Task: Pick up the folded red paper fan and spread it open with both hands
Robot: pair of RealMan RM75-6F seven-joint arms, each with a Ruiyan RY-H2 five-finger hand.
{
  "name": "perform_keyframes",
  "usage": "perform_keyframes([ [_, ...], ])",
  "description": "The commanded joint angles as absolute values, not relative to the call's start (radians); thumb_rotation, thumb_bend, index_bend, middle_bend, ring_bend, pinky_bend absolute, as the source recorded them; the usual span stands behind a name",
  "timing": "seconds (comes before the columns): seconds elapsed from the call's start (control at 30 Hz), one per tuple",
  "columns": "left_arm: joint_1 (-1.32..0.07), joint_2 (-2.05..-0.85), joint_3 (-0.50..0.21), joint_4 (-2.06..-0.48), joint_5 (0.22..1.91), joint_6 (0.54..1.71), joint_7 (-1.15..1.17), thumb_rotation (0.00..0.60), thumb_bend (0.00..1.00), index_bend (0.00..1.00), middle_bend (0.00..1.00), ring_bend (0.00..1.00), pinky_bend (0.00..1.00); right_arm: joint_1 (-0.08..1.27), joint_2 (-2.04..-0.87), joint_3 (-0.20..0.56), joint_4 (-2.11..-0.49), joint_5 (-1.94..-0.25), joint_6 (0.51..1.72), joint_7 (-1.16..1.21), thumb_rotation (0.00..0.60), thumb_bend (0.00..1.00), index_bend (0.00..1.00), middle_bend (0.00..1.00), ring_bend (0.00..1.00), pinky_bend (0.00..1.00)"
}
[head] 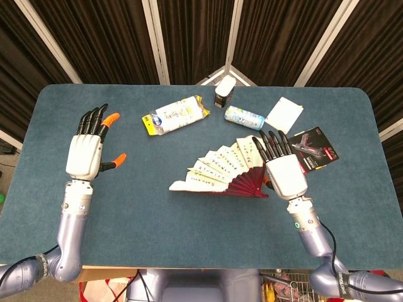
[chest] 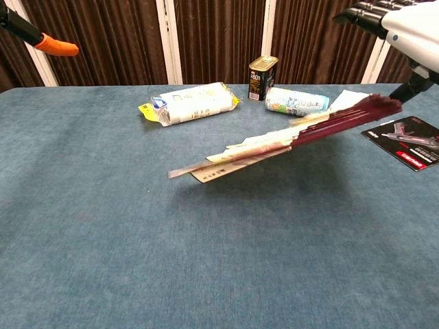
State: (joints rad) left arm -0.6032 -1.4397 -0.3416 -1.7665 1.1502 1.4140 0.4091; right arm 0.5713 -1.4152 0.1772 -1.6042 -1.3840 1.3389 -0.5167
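The paper fan (head: 220,168) (chest: 274,144) is spread open, with cream leaves bearing dark writing and dark red ribs. It hangs above the blue table, tilted down toward its left tip. My right hand (head: 282,165) (chest: 405,27) holds it at the red pivot end, fingers pointing away from me. My left hand (head: 88,148) floats far to the left, apart from the fan, with its orange-tipped fingers spread and nothing in them. Only an orange fingertip (chest: 58,46) of it shows in the chest view.
At the back of the table (head: 189,233) lie a white snack packet (head: 175,116), a dark can (head: 224,92), a small bottle on its side (head: 244,117), a white card (head: 284,114) and a black-and-red booklet (head: 315,148).
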Motion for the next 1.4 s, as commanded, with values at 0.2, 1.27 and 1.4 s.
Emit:
perform_keyframes([
  [0.2, -0.588, -1.421, -0.335, -1.773, 1.157, 1.413, 0.387, 0.6, 0.19, 0.17, 0.0, 0.0, 0.0, 0.555, -1.377, 0.164, -1.644, -1.316, 1.298, -0.627, 0.6, 0.1, 0.0, 0.0, 0.0, 0.0],
  [1.27, -0.407, -1.199, -0.178, -1.899, 1.301, 1.467, 0.274, 0.6, 0.14, 0.12, 0.0, 0.0, 0.0, 0.478, -1.197, 0.062, -1.826, -1.174, 1.224, -0.641, 0.6, 0.04, 0.0, 0.0, 0.0, 0.0],
  [1.4, -0.338, -1.127, -0.104, -1.908, 1.379, 1.495, 0.222, 0.6, 0.08, 0.09, 0.0, 0.0, 0.0, 0.421, -1.186, 0.043, -1.835, -1.192, 1.269, -0.549, 0.6, 0.04, 0.0, 0.0, 0.0, 0.0],
])
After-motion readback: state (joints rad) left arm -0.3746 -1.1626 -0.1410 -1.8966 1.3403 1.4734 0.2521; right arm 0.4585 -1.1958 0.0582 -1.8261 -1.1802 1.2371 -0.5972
